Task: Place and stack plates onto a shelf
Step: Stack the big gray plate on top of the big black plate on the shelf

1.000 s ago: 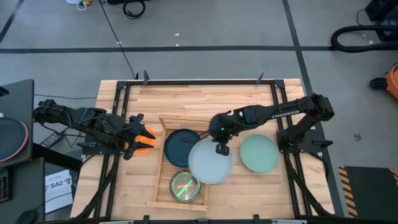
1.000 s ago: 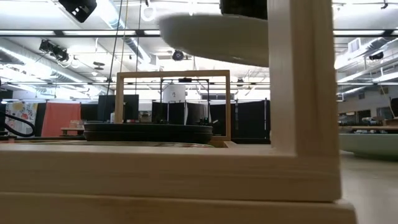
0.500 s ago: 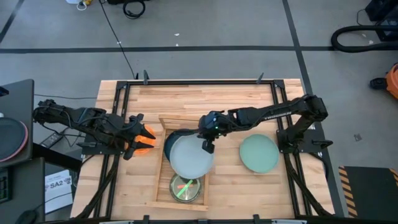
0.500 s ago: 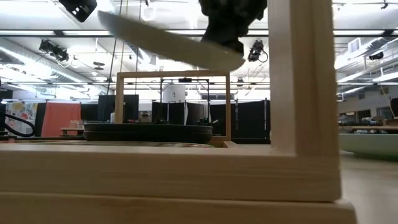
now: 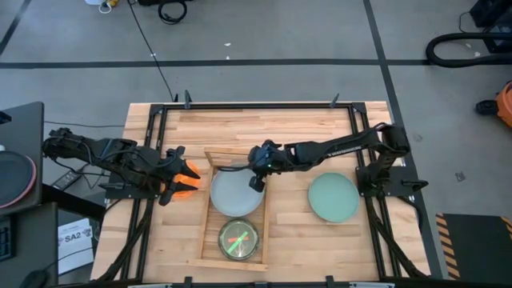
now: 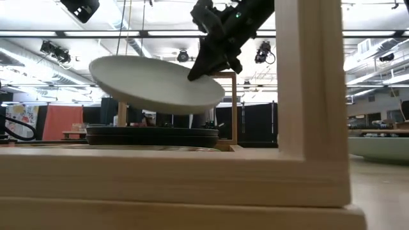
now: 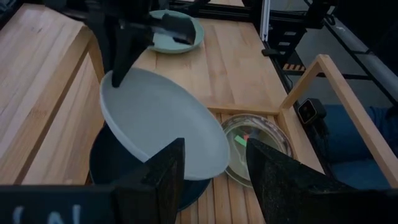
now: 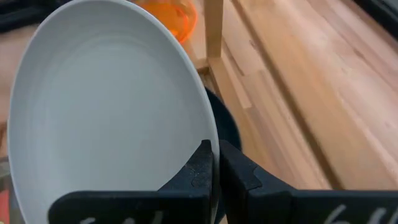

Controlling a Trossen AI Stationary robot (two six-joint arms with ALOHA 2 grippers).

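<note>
My right gripper (image 5: 256,178) is shut on the pale blue-white plate (image 5: 237,193) over the far half of the light-wood shelf (image 5: 202,232). A stack of dark plates (image 6: 152,135) lies on the shelf under it, and the pale plate (image 6: 156,83) hangs tilted above the stack. The green translucent plate (image 5: 239,239) rests flat in the shelf's near half. The mint green plate (image 5: 334,198) lies on the table to the right. My left gripper (image 5: 178,174) is open, left of the shelf, at the orange plate (image 5: 190,178). My right gripper pinches the pale plate's rim (image 8: 210,134) between its two fingers (image 8: 199,168), on the plate's far-right side. The fingers come slanting down from the table's right. The plate is lifted clear and tilted above the dark plates.
The shelf's raised wooden rim (image 7: 323,68) and a wooden post (image 6: 307,96) stand close around the plates. Bare plank tabletop lies between the shelf and the mint green plate (image 7: 177,31). Black frame rails run along the table's edges.
My right gripper has moved toward the table's left and down, carrying the pale plate from over the shelf's right rim to above the dark plates. The plate has tipped from near level to a clear tilt. The left arm has kept still.
</note>
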